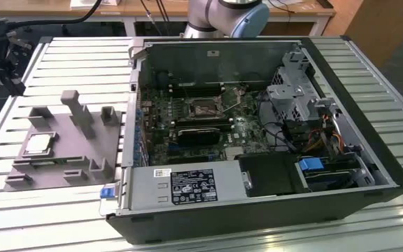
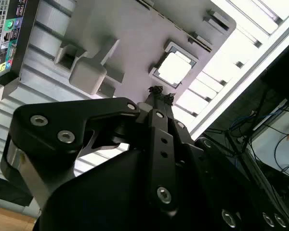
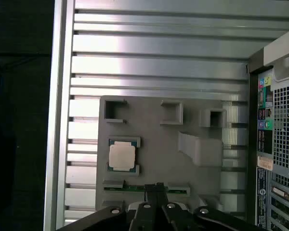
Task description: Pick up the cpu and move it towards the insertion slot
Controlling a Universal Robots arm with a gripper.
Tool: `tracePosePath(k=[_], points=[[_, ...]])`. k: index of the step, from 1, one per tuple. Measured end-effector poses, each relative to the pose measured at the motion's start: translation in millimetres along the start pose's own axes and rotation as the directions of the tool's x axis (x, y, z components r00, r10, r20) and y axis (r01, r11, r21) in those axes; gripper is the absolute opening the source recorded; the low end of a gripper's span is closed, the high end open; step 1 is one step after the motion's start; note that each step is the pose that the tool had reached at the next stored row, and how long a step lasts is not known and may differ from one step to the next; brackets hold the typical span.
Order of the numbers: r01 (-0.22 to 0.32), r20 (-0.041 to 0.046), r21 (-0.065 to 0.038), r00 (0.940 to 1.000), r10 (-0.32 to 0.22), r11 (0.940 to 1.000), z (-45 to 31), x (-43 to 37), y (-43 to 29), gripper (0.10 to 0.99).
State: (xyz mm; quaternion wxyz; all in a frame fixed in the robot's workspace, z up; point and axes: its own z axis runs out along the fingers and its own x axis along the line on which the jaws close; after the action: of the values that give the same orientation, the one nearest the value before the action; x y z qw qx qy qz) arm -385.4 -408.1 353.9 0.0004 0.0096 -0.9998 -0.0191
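The cpu (image 1: 39, 143) is a small silvery square lying flat in a holder on the grey plate (image 1: 69, 157), on the exterior view's left, outside the computer case. Both wrist views look down on the cpu (image 2: 175, 67) (image 3: 122, 156) from well above. My gripper (image 3: 154, 186) (image 2: 160, 92) hangs high over the plate's edge, a little aside from the chip, with its black fingers closed together and nothing between them. The insertion slot (image 1: 205, 108) is a square socket with a shiny frame on the green board inside the open case.
Grey posts and blocks (image 1: 75, 113) stand up from the plate near the chip. The open black computer case (image 1: 257, 210) lies on the slatted metal table (image 1: 82, 58), with a black rectangular part (image 1: 198, 136) below the socket and a drive cage (image 1: 293, 94) at its right.
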Motion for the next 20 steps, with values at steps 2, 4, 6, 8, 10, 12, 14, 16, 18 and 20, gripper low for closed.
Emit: tracePosePath(k=[2,4,6,8,10,12,14,16,18,20], points=[[0.000,0.0000,0.000,1.0000,0.000,1.0000,0.0,0.0,0.0,0.102],[0.000,0.0000,0.000,1.0000,0.000,1.0000,0.0,0.0,0.0,0.102],[0.000,0.0000,0.000,1.0000,0.000,1.0000,0.0,0.0,0.0,0.102],[0.000,0.0000,0.000,1.0000,0.000,1.0000,0.8,0.0,0.0,0.102],[0.000,0.0007,0.000,1.0000,0.000,1.0000,2.4,0.1,-0.1,0.102],[0.000,0.0012,0.000,1.0000,0.000,1.0000,4.1,0.2,-0.1,0.102],[0.000,0.0022,0.000,1.0000,0.000,1.0000,5.8,0.4,-0.2,0.102],[0.000,0.0036,0.000,1.0000,0.000,1.0000,7.4,1.0,-0.2,0.102],[0.000,0.0053,0.000,1.0000,0.000,1.0000,8.9,2.0,-0.3,0.102],[0.000,0.0077,0.000,1.0000,0.000,1.0000,10.8,2.8,-0.4,0.102]])
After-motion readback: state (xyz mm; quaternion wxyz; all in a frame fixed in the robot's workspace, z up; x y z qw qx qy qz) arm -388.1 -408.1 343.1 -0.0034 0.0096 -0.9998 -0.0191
